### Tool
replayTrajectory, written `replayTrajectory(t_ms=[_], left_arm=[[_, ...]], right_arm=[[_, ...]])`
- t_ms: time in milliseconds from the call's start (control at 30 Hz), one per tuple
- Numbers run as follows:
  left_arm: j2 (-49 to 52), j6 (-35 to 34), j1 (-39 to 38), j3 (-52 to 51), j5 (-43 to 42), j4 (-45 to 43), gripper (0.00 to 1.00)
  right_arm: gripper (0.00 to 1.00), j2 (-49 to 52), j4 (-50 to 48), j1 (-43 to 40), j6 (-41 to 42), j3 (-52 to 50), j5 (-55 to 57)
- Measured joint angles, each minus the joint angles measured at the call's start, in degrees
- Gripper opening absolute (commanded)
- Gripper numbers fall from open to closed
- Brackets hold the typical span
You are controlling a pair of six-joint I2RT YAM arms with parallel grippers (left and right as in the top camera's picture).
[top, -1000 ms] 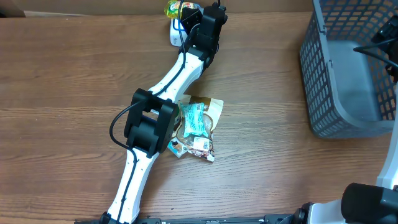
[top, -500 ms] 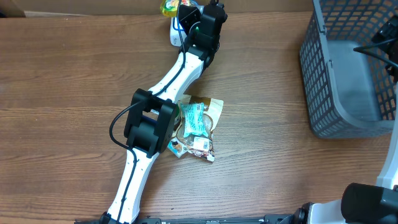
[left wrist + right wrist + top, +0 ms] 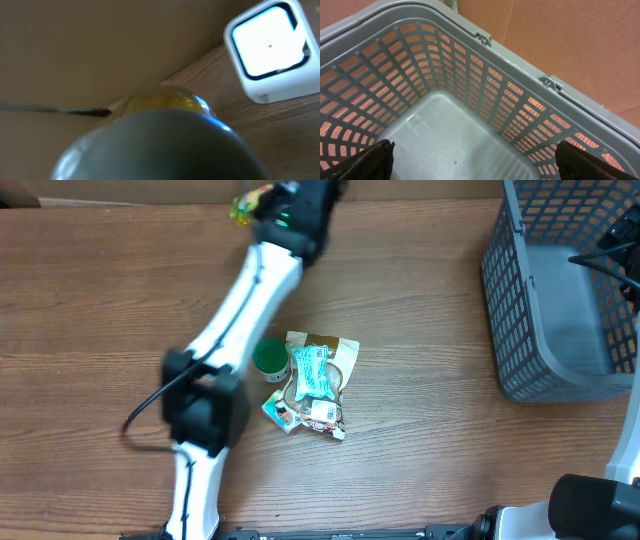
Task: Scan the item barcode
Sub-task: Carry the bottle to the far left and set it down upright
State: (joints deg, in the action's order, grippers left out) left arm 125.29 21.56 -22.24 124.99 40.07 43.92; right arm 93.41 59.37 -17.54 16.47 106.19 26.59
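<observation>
Locate the left gripper [image 3: 278, 202] at the far edge of the table [image 3: 120, 290], beside the cardboard wall [image 3: 75, 45]. It is clenched on the yellow item [image 3: 245, 206], which juts from the gripper toward the left of the overhead view. The left arm [image 3: 235, 310] is blurred in that view, so you cannot make out the fingers themselves.

In the left wrist view, the yellow item sits low in the centre, partly hidden behind a grey out-of-focus mass [image 3: 155, 150]. You cannot tell what that mass is. The white scanner [image 3: 270, 50] stands on the wood to the upper right of the item, with its window lit bright. It is near the item but apart from it. You cannot tell whether a barcode faces the window.

Note the pile at mid-table:
- a green round cap [image 3: 268, 358];
- a teal packet [image 3: 312, 370] lying on a tan packet [image 3: 340, 350];
- small printed packets [image 3: 315, 415] touching their near edge.

All of these lie well apart from the left gripper.

The right gripper [image 3: 480, 167] hangs released above the grey plastic basket [image 3: 520, 300] at the table's right side. Its dark fingertips [image 3: 372, 160] are spread wide to the two lower corners of the right wrist view and hold nothing.
</observation>
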Motion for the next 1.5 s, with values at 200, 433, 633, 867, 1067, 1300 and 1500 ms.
replayTrajectory(t_ms=[200, 433, 633, 867, 1067, 1300, 1500], left_arm=[[-10.1, -16.3, 12.6, 1.5, -11.7, 13.3, 0.08], [-11.1, -24.9, 27.9, 1.5, -22.1, 21.2, 0.09], [-11.1, -28.2, 37.7, -0.2, -30.5, 21.2, 0.1], [-11.1, -26.8, 44.1, -6.9, -33.1, 15.9, 0.1], [-11.1, -21.3, 45.9, -17.0, -34.3, 7.6, 0.11], [-11.1, -13.7, 46.7, -29.0, -34.8, -4.0, 0.2], [-11.1, -8.4, 46.8, -36.2, -34.8, -11.9, 0.24]], right_arm=[[1.0, 0.0, 0.0, 0.0, 0.0, 0.0, 0.0], [1.0, 0.0, 0.0, 0.0, 0.0, 0.0, 0.0], [1.0, 0.0, 0.0, 0.0, 0.0, 0.0, 0.0], [1.0, 0.0, 0.0, 0.0, 0.0, 0.0, 0.0], [1.0, 0.0, 0.0, 0.0, 0.0, 0.0, 0.0], [1.0, 0.0, 0.0, 0.0, 0.0, 0.0, 0.0], [1.0, 0.0, 0.0, 0.0, 0.0, 0.0, 0.0]])
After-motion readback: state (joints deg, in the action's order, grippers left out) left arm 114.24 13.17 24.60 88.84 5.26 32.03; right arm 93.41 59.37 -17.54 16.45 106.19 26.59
